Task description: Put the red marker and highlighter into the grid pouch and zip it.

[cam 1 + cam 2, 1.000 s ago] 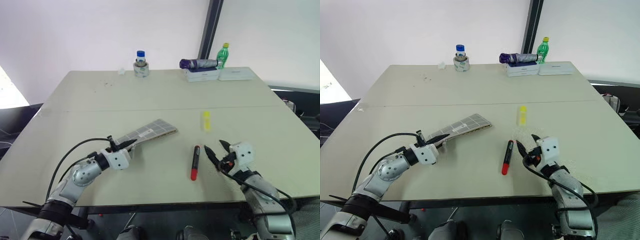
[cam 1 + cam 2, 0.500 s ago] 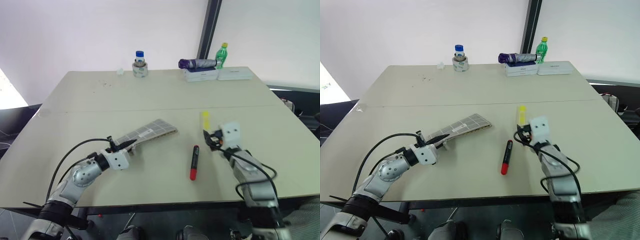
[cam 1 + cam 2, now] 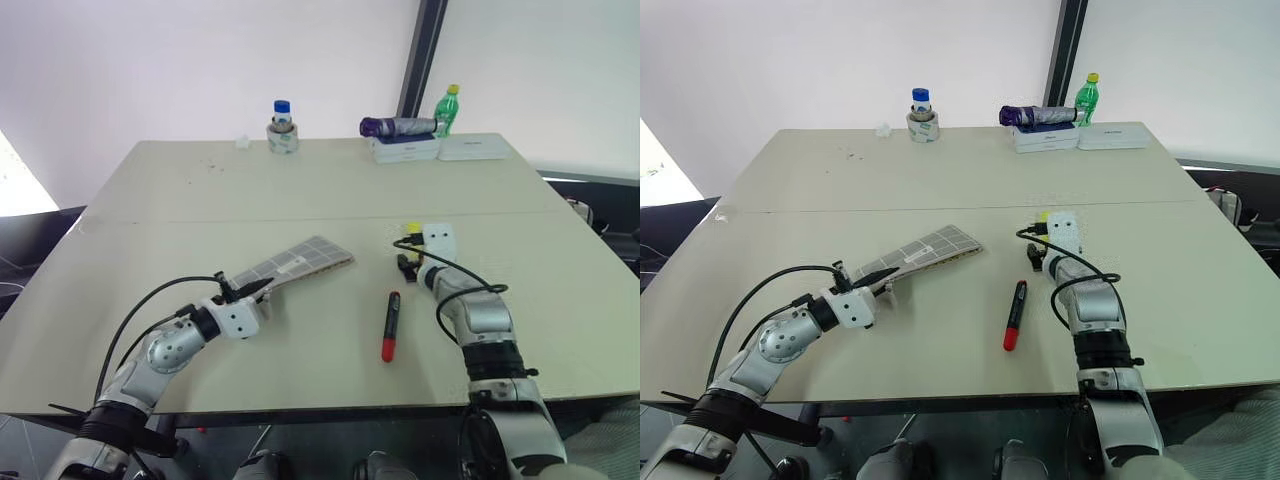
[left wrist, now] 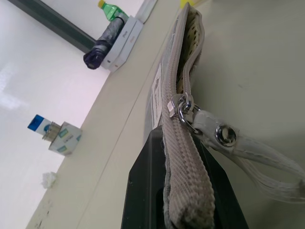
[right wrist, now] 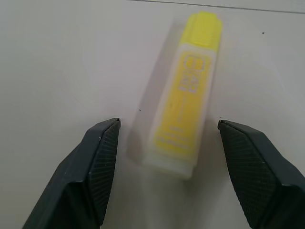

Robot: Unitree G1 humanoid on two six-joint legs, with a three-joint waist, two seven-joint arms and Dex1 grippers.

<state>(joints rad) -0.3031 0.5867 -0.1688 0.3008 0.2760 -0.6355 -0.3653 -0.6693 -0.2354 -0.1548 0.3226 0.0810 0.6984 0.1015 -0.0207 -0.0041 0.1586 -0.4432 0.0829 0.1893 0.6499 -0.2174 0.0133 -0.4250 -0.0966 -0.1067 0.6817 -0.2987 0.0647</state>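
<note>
On the table, just right of the pouch, the right gripper hangs low over the highlighter with its two fingers spread wide, one on each side of the yellow barrel and neither touching it; it has hold of nothing. The highlighter lies flat on the tabletop, its capped end pointing away from the gripper, and from the head its far tip peeks out past the right wrist, to the right of the pouch's far end. The pouch is held up off the table at a slant: its near corner is clamped in the left gripper, whose fingers are closed tight on the fabric edge, while its far end rests on the table. In the left wrist view the pouch runs away from the camera on edge, the zip part open toward the far end, the metal pull sitting close to the gripper with a white strap trailing off it. The marker lies loose on the table, right of the pouch and nearer the robot, red end toward the robot. Far beyond the pouch, along the table's back edge, stand a blue-capped jar, a folded umbrella on white boxes, and a green bottle.
</note>
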